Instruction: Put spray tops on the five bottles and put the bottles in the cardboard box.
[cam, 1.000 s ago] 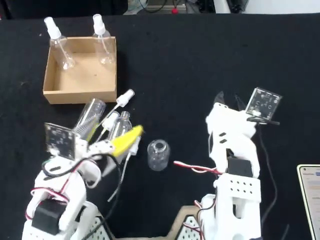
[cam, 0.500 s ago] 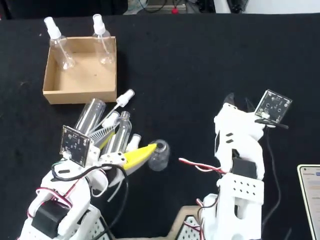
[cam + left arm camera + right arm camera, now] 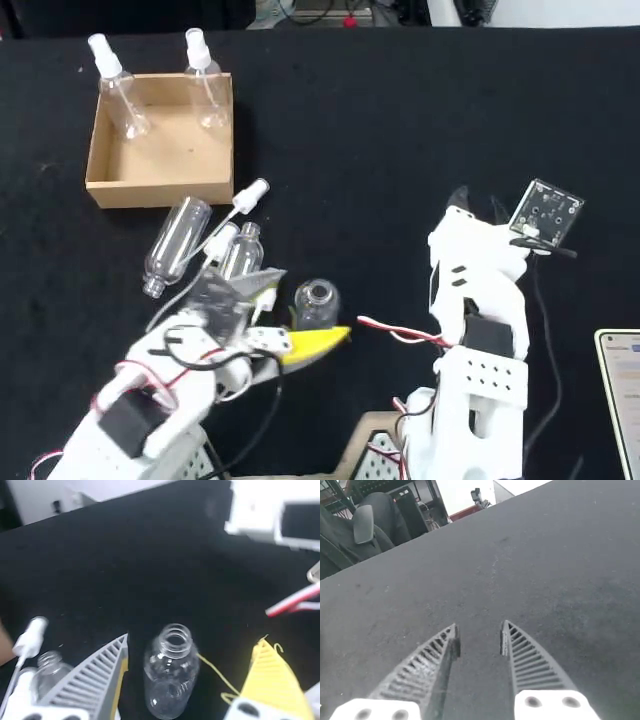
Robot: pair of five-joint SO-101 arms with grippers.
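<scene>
An uncapped clear bottle [image 3: 316, 300] [image 3: 170, 675] stands upright at mid-table. My left gripper [image 3: 300, 315] [image 3: 194, 641] is open around it, with the grey finger [image 3: 95, 680] on one side and the yellow finger [image 3: 272, 675] on the other, neither touching. Two more capless bottles [image 3: 178, 245] [image 3: 241, 253] lie to the left, with loose spray tops [image 3: 250, 195] [image 3: 221, 240] [image 3: 30, 637] among them. The cardboard box [image 3: 160, 185] at the far left holds two bottles with spray tops [image 3: 125, 95] [image 3: 205, 85]. Over bare cloth on the right, my right gripper [image 3: 475, 200] [image 3: 480, 626] is open and holds nothing.
The table is covered in black cloth [image 3: 400, 120]. A white device [image 3: 620, 390] lies at the right edge. A red and white cable [image 3: 395, 335] runs from the right arm toward the standing bottle. Open cloth stretches between the box and the right arm.
My left arm has swung right and lowered, so its open gripper now straddles the upright bottle. The right arm shifted slightly right earlier and has held still since.
</scene>
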